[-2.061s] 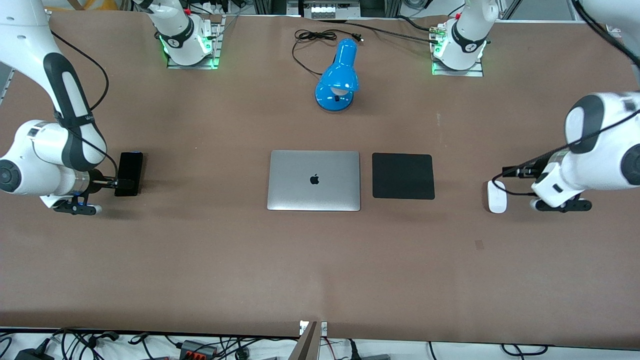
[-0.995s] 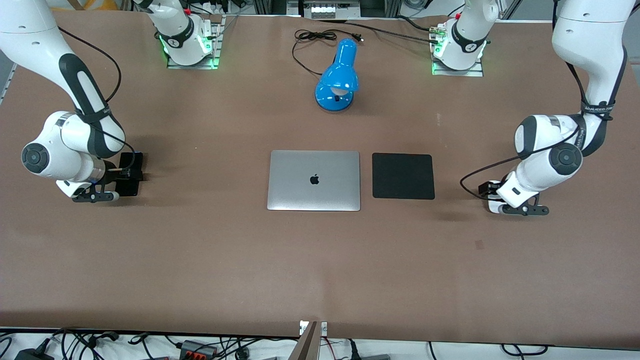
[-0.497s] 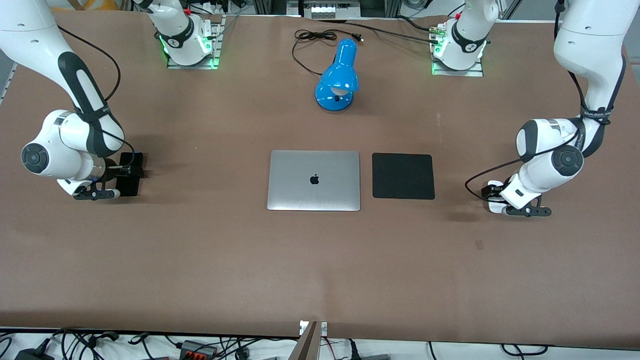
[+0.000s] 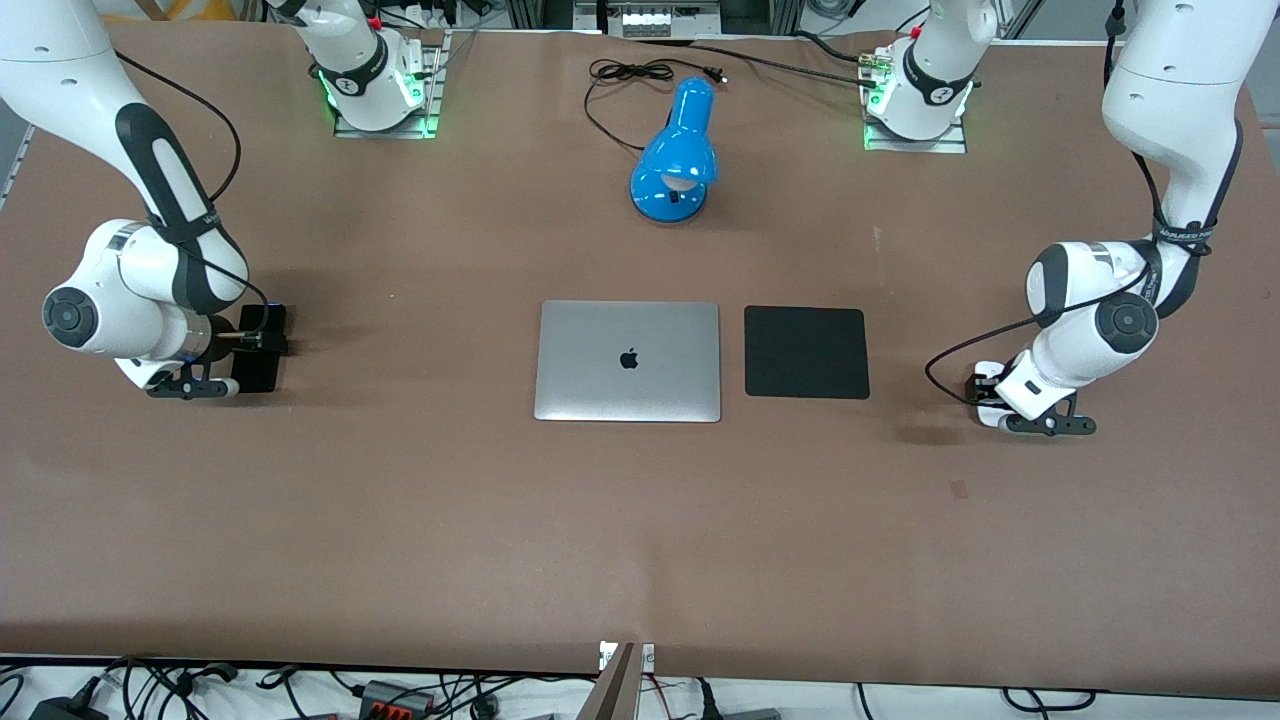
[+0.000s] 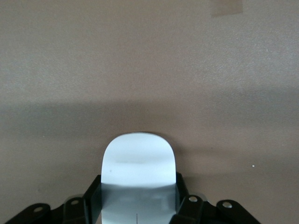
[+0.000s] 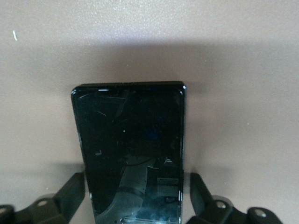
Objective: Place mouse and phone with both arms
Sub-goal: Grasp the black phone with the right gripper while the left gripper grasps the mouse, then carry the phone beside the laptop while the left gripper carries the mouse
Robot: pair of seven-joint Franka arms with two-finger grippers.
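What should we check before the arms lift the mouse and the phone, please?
1. Centring of mouse in left gripper: ok.
2. Grip of left gripper, shut against the sides of mouse: ok.
3. Centring of phone in right gripper: ok.
4. Grip of right gripper on phone: not ok, open, with gaps at both fingers.
5. Lift of mouse off the table: not yet.

Brown tabletop (image 4: 400,500); silver laptop (image 4: 627,361) at frame centre, black pad (image 4: 806,352) beside it; glossy blue lamp (image 4: 676,155) above; white mouse (image 5: 138,179); black phone (image 6: 131,151).
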